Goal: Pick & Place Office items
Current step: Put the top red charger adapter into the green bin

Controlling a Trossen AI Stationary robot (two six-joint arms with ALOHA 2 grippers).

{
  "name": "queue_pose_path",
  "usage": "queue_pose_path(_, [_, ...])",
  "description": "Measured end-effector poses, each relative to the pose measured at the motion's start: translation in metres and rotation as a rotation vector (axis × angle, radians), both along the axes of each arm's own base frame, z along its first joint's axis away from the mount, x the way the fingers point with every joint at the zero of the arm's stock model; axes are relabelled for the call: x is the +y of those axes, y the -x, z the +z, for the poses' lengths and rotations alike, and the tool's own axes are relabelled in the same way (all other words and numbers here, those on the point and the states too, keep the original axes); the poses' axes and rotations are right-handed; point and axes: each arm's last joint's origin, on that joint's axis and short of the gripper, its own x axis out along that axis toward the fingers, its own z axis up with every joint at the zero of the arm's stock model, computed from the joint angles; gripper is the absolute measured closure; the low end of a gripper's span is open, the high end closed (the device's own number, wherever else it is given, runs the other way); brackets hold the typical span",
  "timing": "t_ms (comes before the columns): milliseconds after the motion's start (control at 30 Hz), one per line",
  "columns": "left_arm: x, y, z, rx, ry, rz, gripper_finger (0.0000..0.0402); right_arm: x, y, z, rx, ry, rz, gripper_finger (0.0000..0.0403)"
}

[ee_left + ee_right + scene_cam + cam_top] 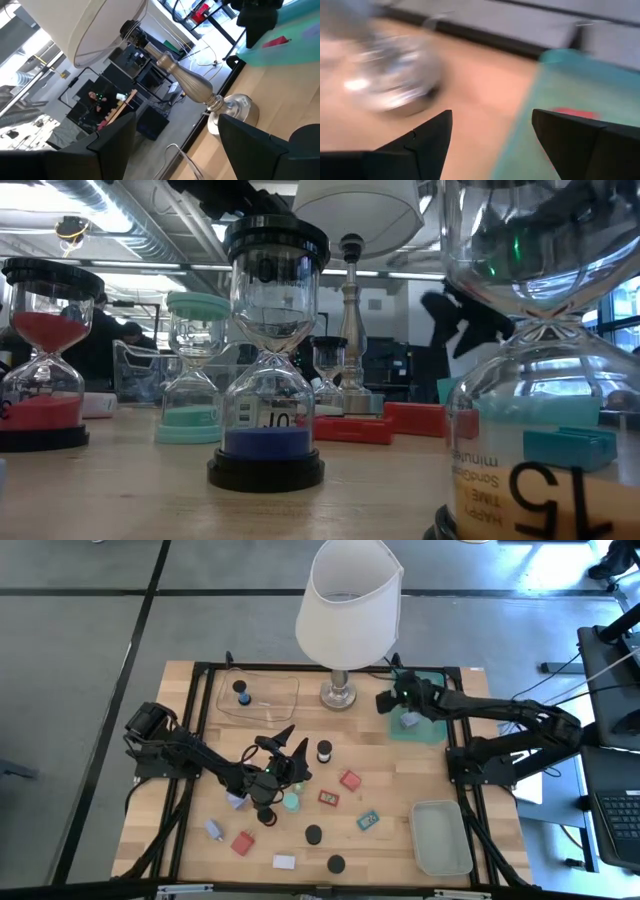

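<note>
The office items are small sand timers and blocks scattered over the wooden table: a black-capped timer (324,751), red blocks (349,780), a teal piece (368,821), black caps (313,834) and a white block (284,862). My left gripper (285,740) hangs open and level above the table's middle, holding nothing; its dark fingers frame the left wrist view (175,150). My right gripper (395,700) is open above the teal tray (428,730), at its far left corner, with nothing between its fingers (492,130). A lavender piece (408,722) and a red piece (575,114) lie in that tray.
A big white-shaded lamp (345,610) stands at the far middle, its metal base (340,695) between both grippers. A clear tray (258,698) at the far left holds a black-and-blue piece (242,692). A grey-green tray (440,835) sits near right.
</note>
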Motion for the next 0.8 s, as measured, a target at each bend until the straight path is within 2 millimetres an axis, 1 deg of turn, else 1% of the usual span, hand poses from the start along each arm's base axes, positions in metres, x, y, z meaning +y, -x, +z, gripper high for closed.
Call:
queue_pose_path(100, [0.0, 0.0, 0.0, -0.014, 0.006, 0.0, 0.0123, 0.024, -0.01, 0.005, -0.058, -0.044, 0.162, 0.0126])
queue_pose_path(267, [-0.001, 0.0, 0.001, -0.039, 0.017, -0.003, 0.0123, 0.068, -0.024, 0.006, -0.076, -0.092, 0.407, 0.013])
queue_pose_path(333, [-0.001, 0.0, 0.001, -0.046, 0.021, -0.005, 0.0123, 0.084, -0.027, 0.004, -0.071, -0.112, 0.49, 0.0133])
queue_pose_path(467, [-0.002, 0.0, 0.001, -0.052, 0.025, -0.025, 0.0123, 0.111, -0.03, 0.003, -0.043, -0.093, 0.641, 0.0137])
queue_pose_path(533, [0.0, -0.002, 0.0, -0.074, 0.038, -0.058, 0.0123, 0.122, -0.031, 0.003, -0.036, -0.078, 0.704, 0.0138])
queue_pose_path(633, [0.002, -0.005, -0.004, -0.099, 0.067, -0.133, 0.0123, 0.133, -0.031, 0.004, -0.036, -0.059, 0.764, 0.0138])
queue_pose_path(700, [0.001, -0.007, -0.007, -0.112, 0.103, -0.244, 0.0123, 0.136, -0.031, 0.004, -0.04, -0.05, 0.786, 0.0138])
queue_pose_path(800, [-0.004, -0.011, -0.01, -0.122, 0.178, -0.457, 0.0123, 0.139, -0.031, 0.004, -0.04, -0.042, 0.803, 0.0138])
